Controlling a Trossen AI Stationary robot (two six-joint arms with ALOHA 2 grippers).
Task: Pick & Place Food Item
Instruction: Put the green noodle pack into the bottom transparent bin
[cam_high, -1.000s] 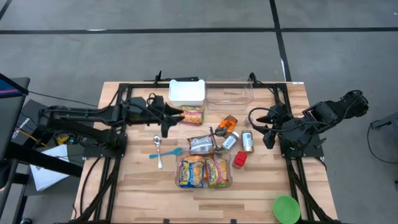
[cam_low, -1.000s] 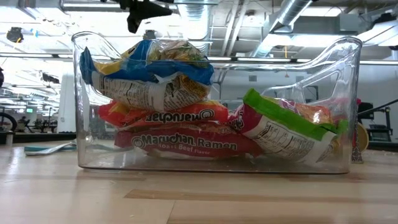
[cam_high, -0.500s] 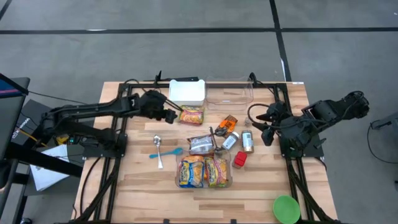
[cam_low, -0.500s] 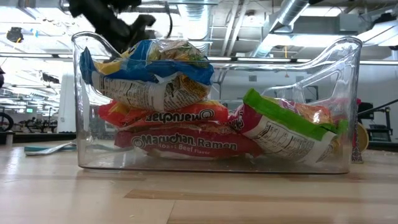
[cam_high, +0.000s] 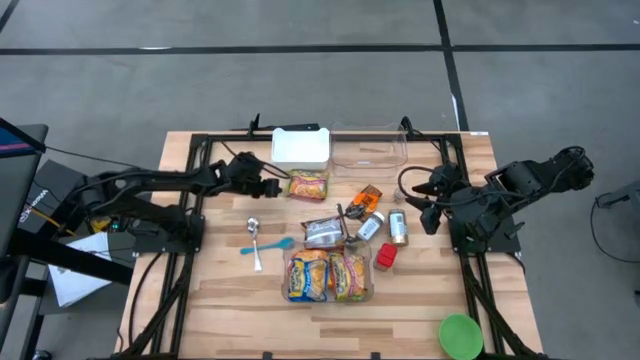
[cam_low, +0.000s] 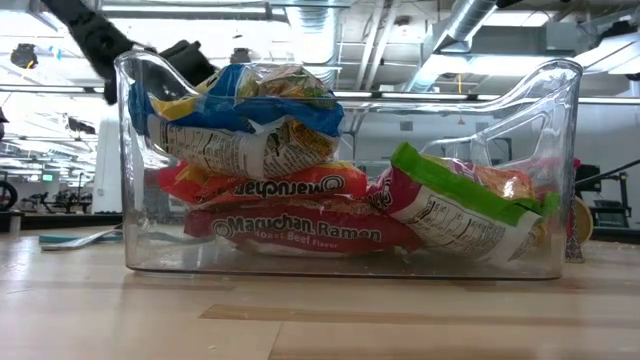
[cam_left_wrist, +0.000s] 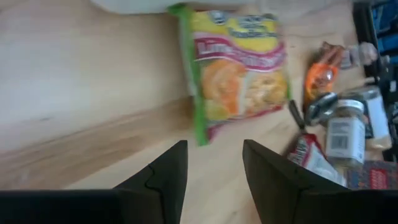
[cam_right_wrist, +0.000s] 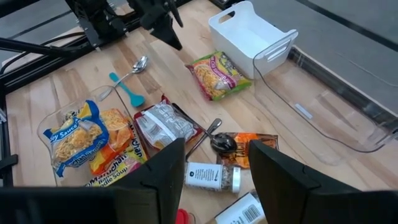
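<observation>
Ramen packet (cam_high: 310, 184) lying flat on the wood in the upper middle of the high view, just below the white bin (cam_high: 301, 147) and left of the clear bin (cam_high: 369, 150). Green-edged, yellow and red print, unopened.

Left gripper (cam_high: 278, 183) just left of the packet, nose toward its near edge, not touching. In the left wrist view, fingers (cam_left_wrist: 163, 177) parted with bare wood between them, nothing held; packet (cam_left_wrist: 237, 70) just beyond the tips.

Right gripper (cam_high: 424, 201) parked at the right of the table, beside the jars (cam_high: 398, 228). In the right wrist view, fingers (cam_right_wrist: 160, 169) apart and empty.

Clear tub (cam_high: 328, 275) at lower middle already packed with similar packets.

Handling, by judgement: light, probably a brittle noodle block inside a thin, slick crinkly wrapper. Hard squeeze across the middle likely to crack the block; film liable to slide between smooth pads. Best hold probably at the long edge or a crimped end seam, one finger worked under the wrapper, the other on top, pressure modest. Flat lie against the wood likely to make the underside finger awkward.
</observation>
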